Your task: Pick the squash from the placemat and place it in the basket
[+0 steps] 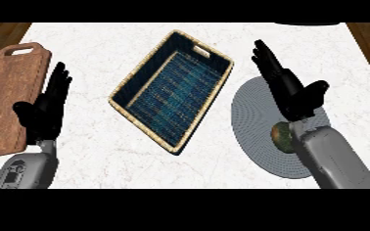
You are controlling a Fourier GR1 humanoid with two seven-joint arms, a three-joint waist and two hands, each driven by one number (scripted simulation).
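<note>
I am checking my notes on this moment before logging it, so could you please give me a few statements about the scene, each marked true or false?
1. The green round squash lies on the grey round placemat. True.
2. The rectangular woven basket with the dark blue lining already holds the squash. False: nothing lies in it.
3. The right hand has its fingers straight, above the placemat. True.
4. The left hand is curled round the squash. False: it rests open near the left edge and holds nothing.
5. A brown wooden cutting board lies at the counter's right. False: it lies at the left edge.
</note>
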